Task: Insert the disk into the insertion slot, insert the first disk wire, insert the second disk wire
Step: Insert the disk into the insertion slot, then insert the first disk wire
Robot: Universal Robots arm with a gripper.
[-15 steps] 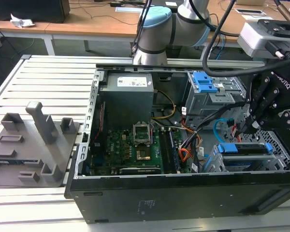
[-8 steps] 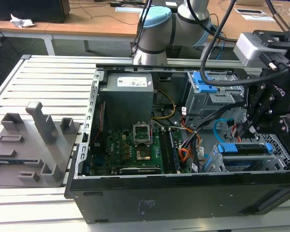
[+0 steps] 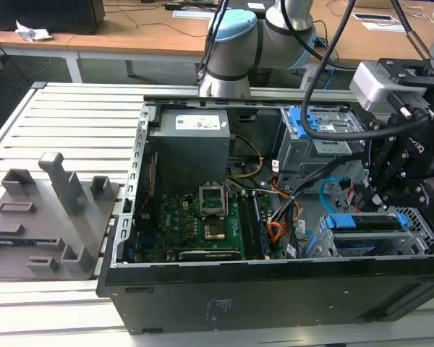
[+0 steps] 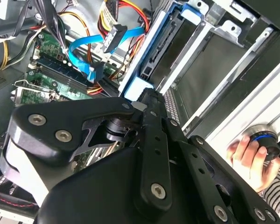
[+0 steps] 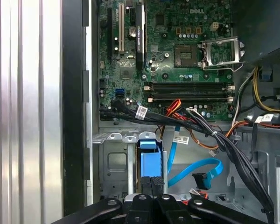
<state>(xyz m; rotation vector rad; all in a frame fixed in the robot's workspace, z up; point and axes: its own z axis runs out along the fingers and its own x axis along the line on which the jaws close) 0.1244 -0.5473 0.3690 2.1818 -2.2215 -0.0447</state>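
Claw [image 5: 154,183]: fingers pressed together, tips against the end of the disk [image 5: 149,161]'s blue carrier. Cannot tell whether anything is nipped between them.

The disk stands on edge inside the insertion slot [image 5: 113,163], the grey sheet-metal bay. In the exterior view this bay sits at the near corner of the open computer case [image 3: 275,296], on the exterior view's right, with the claw directly above it.

Second disk wire [image 5: 196,167]: light-blue flat cable, looped just beside the disk on the bay floor. Its dark plug hangs loose, apart from the disk.

First disk wire [image 4: 115,37]: orange, red and black strands. In the second wrist view its plug hangs free above the light-blue cable, near the carrier's long edge but not touching it.

A black cable bundle [image 5: 233,158] runs across the case between the bay and the motherboard [image 5: 177,56].

The case rests on a slotted aluminium bench [image 3: 79,123]. A grey fixture plate [image 3: 50,217] lies near the bench edge on the exterior view's left, close beside the case.

Second wrist view: a person's hand [image 4: 246,158] rests on a blue-ringed knob [image 4: 264,140] beyond the case wall.
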